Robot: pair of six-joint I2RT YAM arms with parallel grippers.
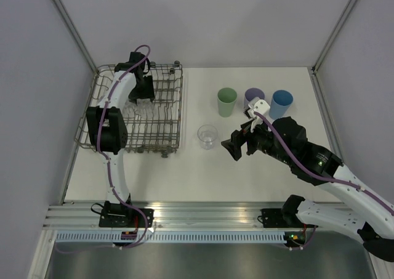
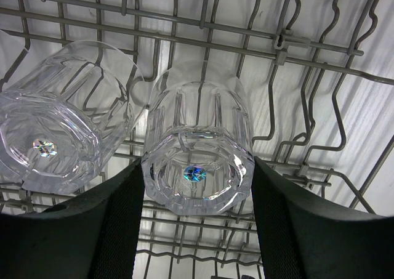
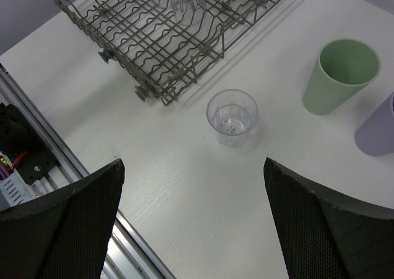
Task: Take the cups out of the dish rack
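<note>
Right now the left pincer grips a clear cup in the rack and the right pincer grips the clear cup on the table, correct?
No. The right wrist view shows the right pincer open, apart from the standing clear cup. The left pincer does grip a racked clear cup.

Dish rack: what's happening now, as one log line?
left hand: shut on clear tumbler in dish rack | right hand: open, empty | unloaded: clear cup, green cup, lavender cup, blue cup

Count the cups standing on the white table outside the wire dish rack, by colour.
Pale green plastic tumbler: 1
Lavender plastic tumbler: 1
Blue plastic tumbler: 1
Clear transparent tumbler: 1
Total: 4
</note>
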